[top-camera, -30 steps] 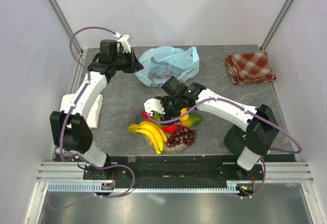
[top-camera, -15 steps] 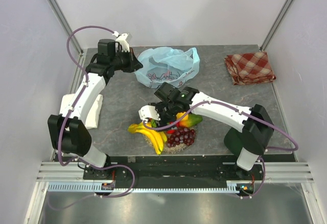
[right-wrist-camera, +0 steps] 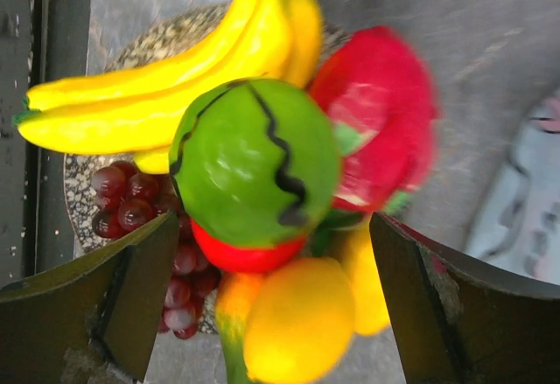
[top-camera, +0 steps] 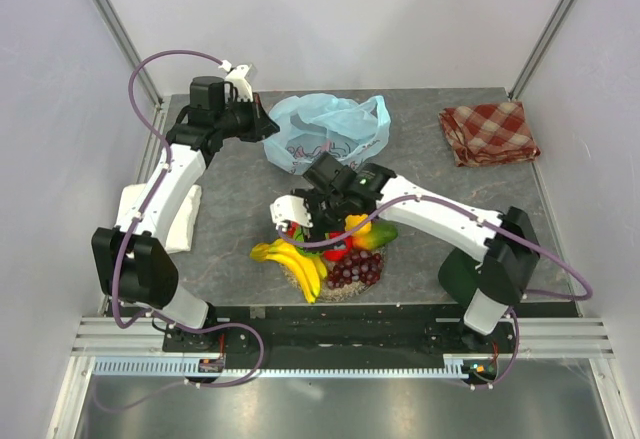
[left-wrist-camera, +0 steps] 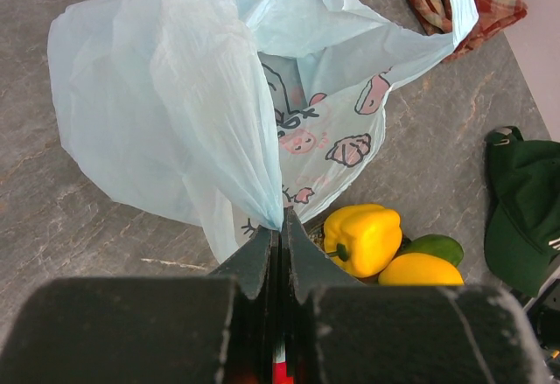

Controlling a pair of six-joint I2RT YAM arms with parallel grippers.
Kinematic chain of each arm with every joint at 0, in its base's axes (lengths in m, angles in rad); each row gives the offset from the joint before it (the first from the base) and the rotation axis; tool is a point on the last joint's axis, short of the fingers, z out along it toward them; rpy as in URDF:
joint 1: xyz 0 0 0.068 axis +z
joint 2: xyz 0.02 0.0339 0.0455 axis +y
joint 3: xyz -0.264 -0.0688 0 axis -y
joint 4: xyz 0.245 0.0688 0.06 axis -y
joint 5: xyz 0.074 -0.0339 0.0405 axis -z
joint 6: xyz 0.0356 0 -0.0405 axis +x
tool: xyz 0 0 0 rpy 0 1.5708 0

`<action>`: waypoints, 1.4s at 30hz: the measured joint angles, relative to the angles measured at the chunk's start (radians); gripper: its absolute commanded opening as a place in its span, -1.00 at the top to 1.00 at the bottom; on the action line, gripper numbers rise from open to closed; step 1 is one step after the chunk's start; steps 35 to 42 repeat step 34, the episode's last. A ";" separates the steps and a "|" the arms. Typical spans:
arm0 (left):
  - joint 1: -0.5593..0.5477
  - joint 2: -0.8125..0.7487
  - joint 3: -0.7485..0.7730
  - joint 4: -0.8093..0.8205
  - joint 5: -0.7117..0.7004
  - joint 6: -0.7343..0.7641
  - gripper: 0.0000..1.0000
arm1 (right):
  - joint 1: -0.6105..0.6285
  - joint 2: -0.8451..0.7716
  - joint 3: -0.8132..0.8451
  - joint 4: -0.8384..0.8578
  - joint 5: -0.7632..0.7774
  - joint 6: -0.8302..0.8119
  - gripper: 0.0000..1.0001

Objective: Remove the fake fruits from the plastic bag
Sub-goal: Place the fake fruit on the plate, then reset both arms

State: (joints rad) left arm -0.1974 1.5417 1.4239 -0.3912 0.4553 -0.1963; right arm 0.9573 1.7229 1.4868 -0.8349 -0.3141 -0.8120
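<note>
The light blue plastic bag [top-camera: 330, 129] lies at the back middle of the table. My left gripper [top-camera: 262, 124] is shut on a pinched fold of the bag [left-wrist-camera: 201, 95], with the jaws closed at the tip [left-wrist-camera: 282, 225]. The fake fruits are piled near the front: banana bunch [top-camera: 295, 259], grapes [top-camera: 352, 269], mango [top-camera: 375, 234], dragon fruit [right-wrist-camera: 376, 130]. My right gripper [top-camera: 300, 214] is open above the pile [right-wrist-camera: 273, 226]. Below its jaws sit a green striped round fruit [right-wrist-camera: 254, 161], a red apple [right-wrist-camera: 245, 254] and a yellow fruit [right-wrist-camera: 297, 323]. A yellow pepper [left-wrist-camera: 363, 237] shows beside the bag.
A red checkered cloth [top-camera: 490, 131] lies at the back right. The fruits rest on a round speckled mat [right-wrist-camera: 87, 193]. A dark green object [left-wrist-camera: 525, 200] sits by the right arm's base. A white object [top-camera: 185, 221] lies at the left.
My right gripper stayed over the fruit pile and lifted slightly. My left gripper kept its hold on the bag and barely moved.
</note>
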 measured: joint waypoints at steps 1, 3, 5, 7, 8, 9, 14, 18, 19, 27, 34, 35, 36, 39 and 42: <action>0.000 0.000 0.000 0.000 0.000 0.000 0.97 | 0.000 -0.017 0.024 -0.014 0.009 0.010 -0.96; 0.000 0.000 0.000 0.000 0.000 0.000 0.96 | 0.000 -0.055 0.061 -0.020 0.033 0.031 -0.96; 0.000 0.000 0.000 0.001 0.000 0.000 0.97 | -0.002 -0.107 0.094 -0.019 0.070 0.053 -0.96; 0.000 0.000 0.000 0.001 0.000 0.000 0.87 | -0.008 -0.162 0.105 -0.014 0.108 0.074 -0.96; 0.000 -0.001 0.000 0.001 0.000 0.000 0.67 | -0.016 -0.189 0.105 -0.011 0.134 0.090 -0.96; 0.000 -0.002 0.000 0.001 0.000 0.000 0.27 | -0.029 -0.212 0.105 -0.007 0.158 0.112 -0.96; 0.000 -0.019 0.003 -0.002 -0.003 0.012 -0.83 | -0.189 -0.235 0.100 0.058 0.271 0.267 -0.96; 0.003 -0.035 0.031 -0.013 -0.012 0.025 -0.99 | -0.369 -0.196 0.091 0.129 0.367 0.412 -0.96; 0.005 -0.043 0.038 -0.014 -0.017 0.027 -0.99 | -0.404 -0.196 0.072 0.162 0.407 0.450 -0.96; 0.043 -0.212 0.040 -0.030 -0.072 0.064 -0.99 | -0.435 -0.223 -0.028 0.285 0.618 0.602 -0.96; 0.122 -0.400 0.010 -0.034 -0.080 0.105 -0.99 | -0.451 -0.238 -0.031 0.340 0.696 0.635 -0.96; 0.122 -0.400 0.010 -0.034 -0.080 0.105 -0.99 | -0.451 -0.238 -0.031 0.340 0.696 0.635 -0.96; 0.122 -0.400 0.010 -0.034 -0.080 0.105 -0.99 | -0.451 -0.238 -0.031 0.340 0.696 0.635 -0.96; 0.122 -0.400 0.010 -0.034 -0.080 0.105 -0.99 | -0.451 -0.238 -0.031 0.340 0.696 0.635 -0.96; 0.122 -0.400 0.010 -0.034 -0.080 0.105 -0.99 | -0.451 -0.238 -0.031 0.340 0.696 0.635 -0.96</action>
